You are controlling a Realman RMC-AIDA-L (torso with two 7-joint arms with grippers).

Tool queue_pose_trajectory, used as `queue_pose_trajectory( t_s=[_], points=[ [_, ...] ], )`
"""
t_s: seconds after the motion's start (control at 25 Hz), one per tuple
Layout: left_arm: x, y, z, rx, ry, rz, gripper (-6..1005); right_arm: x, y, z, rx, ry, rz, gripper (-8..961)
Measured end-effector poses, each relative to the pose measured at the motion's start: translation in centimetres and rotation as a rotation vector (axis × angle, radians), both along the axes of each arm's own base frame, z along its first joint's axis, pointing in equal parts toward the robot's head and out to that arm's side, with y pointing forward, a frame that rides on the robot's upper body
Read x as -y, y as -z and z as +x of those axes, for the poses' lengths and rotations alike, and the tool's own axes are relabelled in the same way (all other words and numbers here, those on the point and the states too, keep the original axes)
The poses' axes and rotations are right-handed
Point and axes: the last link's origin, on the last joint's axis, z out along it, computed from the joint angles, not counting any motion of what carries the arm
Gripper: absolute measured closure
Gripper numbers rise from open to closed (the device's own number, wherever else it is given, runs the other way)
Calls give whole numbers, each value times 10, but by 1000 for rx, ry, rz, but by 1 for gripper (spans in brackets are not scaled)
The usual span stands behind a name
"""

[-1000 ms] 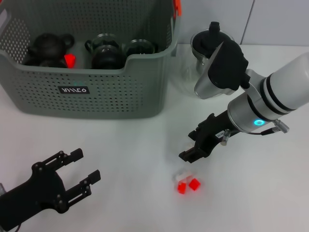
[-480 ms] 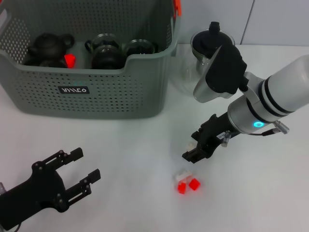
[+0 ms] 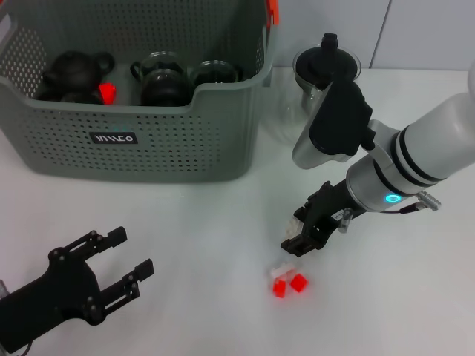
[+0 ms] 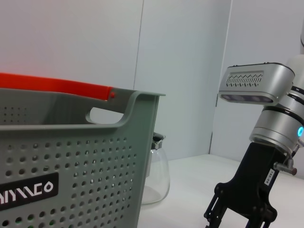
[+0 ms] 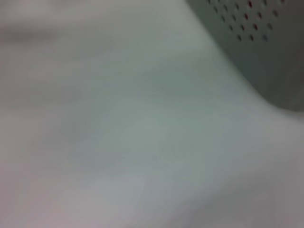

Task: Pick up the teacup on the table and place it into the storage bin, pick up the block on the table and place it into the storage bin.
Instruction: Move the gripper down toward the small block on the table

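The block (image 3: 288, 282) is a small red-and-white cluster lying on the white table. My right gripper (image 3: 298, 236) hangs just above and behind it, open, with a small whitish, see-through object between its fingers; the left wrist view shows the right gripper (image 4: 239, 219) with its fingers spread. The grey-green storage bin (image 3: 141, 141) stands at the back left and holds dark tea ware and a red block (image 3: 107, 92). No teacup shows on the table. My left gripper (image 3: 126, 256) rests open near the front left, far from the block.
A clear glass teapot (image 3: 325, 68) with a black lid stands behind my right arm, to the right of the bin. The teapot (image 4: 156, 175) and the storage bin wall (image 4: 71, 156) show in the left wrist view. The right wrist view shows a bin corner (image 5: 266, 47).
My right gripper has slid slightly lower and nearer to the block. The left arm has not moved.
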Motion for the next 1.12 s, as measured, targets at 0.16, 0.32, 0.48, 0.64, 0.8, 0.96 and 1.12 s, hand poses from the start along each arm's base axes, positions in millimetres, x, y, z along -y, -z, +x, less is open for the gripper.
queue_pose_trajectory(
  t_s=[0.16, 0.32, 0.48, 0.64, 0.8, 0.96, 1.12],
  points=[
    [0, 0, 0, -1, -2, 0, 324, 0, 1, 0, 2, -2, 0, 304],
    [1, 0, -1, -2, -3, -1, 324, 0, 1, -1, -1, 0, 1, 349],
    [0, 1, -1, -7, -7, -3, 324, -1, 0, -2, -3, -4, 4, 406],
    [0, 1, -2, -9, -9, -6, 324, -1, 1, -4, -12, -7, 8, 419],
    [0, 1, -2, -9, -10, -6, 324, -1, 1, -4, -13, -6, 5, 433],
    [1, 1, -2, -8, -12, -2, 324, -1, 2, -4, -13, -4, 7, 446],
    [1, 1, -2, -8, -13, -2, 324, -1, 2, -3, -14, 0, 7, 459]
  ],
)
